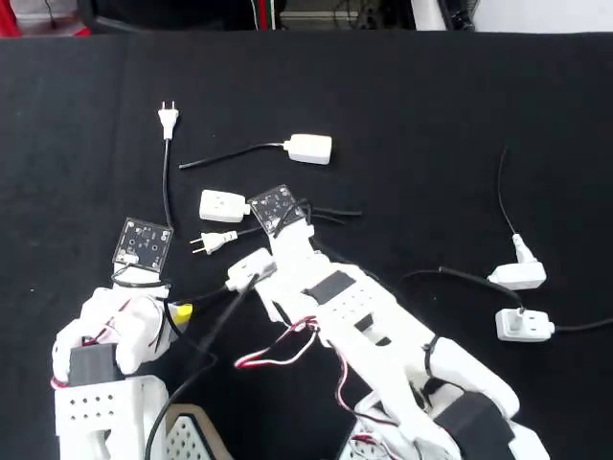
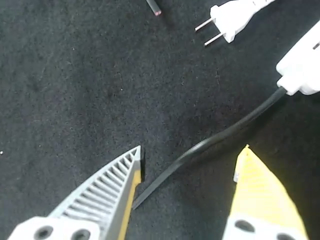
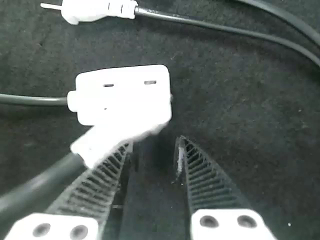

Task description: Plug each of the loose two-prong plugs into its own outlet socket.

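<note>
Plug (image 1: pixel 215 241), white and two-pronged, lying loose near the middle of the black surface (image 1: pixel 431 115), prongs bare and not yet seated. Hovering just short of a corded socket (image 3: pixel 120 100) with right claw (image 3: pixel 153 143) released, fingers parted, probably lining up to steady or lift it. Hanging low with left claw (image 2: pixel 192 147) likewise released, straddling the black cord (image 2: pixel 250 115) without pinching, seemingly to keep it from dragging. Lying well apart toward one side: second plug (image 1: pixel 518 273) in second socket (image 1: pixel 523 325), joined.

White plug (image 1: pixel 169 117), black cord (image 1: pixel 166 177), black table (image 1: pixel 431 96).
</note>
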